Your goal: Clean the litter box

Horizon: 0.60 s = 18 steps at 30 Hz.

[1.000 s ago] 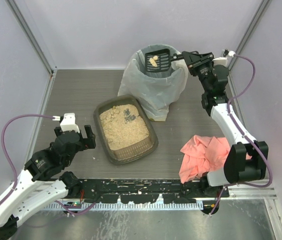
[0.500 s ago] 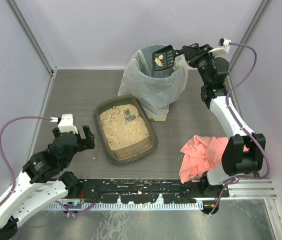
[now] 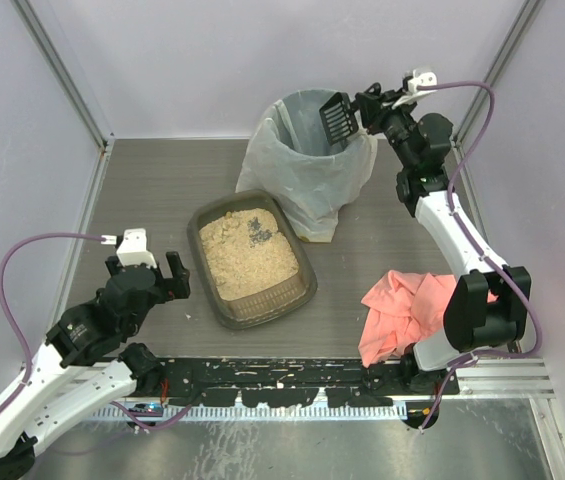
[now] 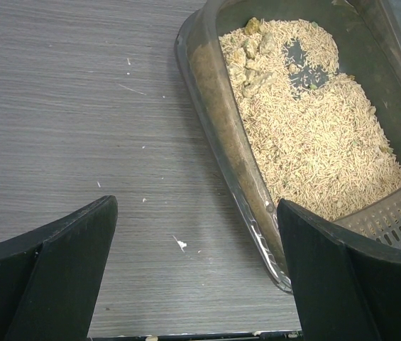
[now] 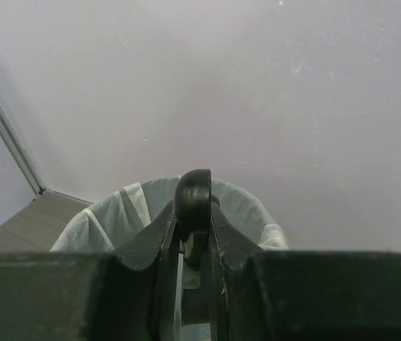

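The litter box, a shallow, ribbed, translucent grey-brown tray of tan granules with one bare dark patch, sits mid-tabletop. Its far end is cut off in the left wrist view. The left gripper hangs beside it, spread wide and empty. The right gripper clamps a black slotted scoop over the white-bagged bin, whose inside is hidden.

Item 1, left arm: folded low at the near left, elbow bent, wrist pitched down toward the table.
Item 2, left gripper: jaws set wide apart.
Item 3, right arm: stretched far back and raised high at the right, wrist rolled over.
Item 4, right gripper: fingers clamped on the handle of a scoop.
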Available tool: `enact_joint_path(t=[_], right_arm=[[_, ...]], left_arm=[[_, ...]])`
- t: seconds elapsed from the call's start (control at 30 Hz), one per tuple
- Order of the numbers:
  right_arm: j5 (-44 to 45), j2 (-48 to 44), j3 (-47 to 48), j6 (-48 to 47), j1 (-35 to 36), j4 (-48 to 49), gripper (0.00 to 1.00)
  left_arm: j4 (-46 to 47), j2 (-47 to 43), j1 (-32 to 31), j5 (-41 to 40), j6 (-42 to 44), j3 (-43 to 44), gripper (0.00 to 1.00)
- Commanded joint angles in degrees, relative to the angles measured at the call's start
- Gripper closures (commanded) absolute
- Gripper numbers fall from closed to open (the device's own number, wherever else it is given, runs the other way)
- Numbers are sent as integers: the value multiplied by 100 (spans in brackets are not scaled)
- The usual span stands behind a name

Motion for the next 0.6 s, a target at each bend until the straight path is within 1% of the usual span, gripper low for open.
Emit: enact_joint_path(t=[0.0,0.2,0.33,0.47,0.57], right_arm=[[-86,-72,501,-945,171,138,99],[-452,-15,1002,-973,183,-239,99],[-481,-98,1329,-982,180,-651,98],[-190,-262,1740,-877,307,-1347,99],[350,-481,1939,-875,663,-1803,99]], left_arm=[[253,-92,-6,-124,-62,20,3],[252,-193,-2,-140,-65,3,2],[270,-214,-3,-150,-66,-19,2],[287,-168,1,-128,-61,-33,2],[292,-103,-6,-115,-67,-27,2]])
